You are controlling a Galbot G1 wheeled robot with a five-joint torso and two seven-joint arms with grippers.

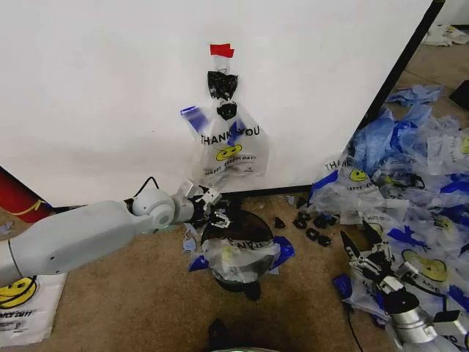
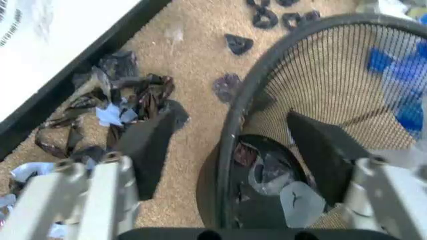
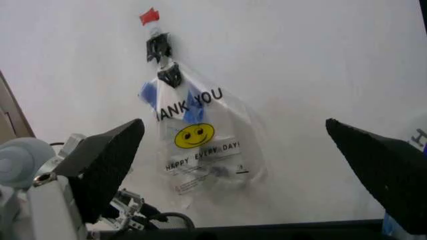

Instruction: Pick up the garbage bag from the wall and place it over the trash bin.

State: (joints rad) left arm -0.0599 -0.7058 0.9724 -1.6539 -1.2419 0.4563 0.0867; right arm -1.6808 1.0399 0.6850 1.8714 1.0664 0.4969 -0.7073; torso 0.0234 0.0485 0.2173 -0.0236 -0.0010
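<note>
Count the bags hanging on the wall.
1. The garbage bag hangs on the white wall under a red tape strip, above the trash bin. The left gripper is at the bin's rim, open.

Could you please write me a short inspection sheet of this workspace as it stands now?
Surface: brown carpet floor, littered.
Job's things: garbage bag hangs on the white wall under red tape; trash bin stands below, another bag draped over its rim.
Clutter: heap of blue and clear bags on the robot's right; black scraps by the wall; flat smiley bag on its left.
Grippers: left claw open, astride the bin rim; right claw open, high over the heap.
Cables: black cable at the left wrist.
Surroundings: red cylinder by the wall.
</note>
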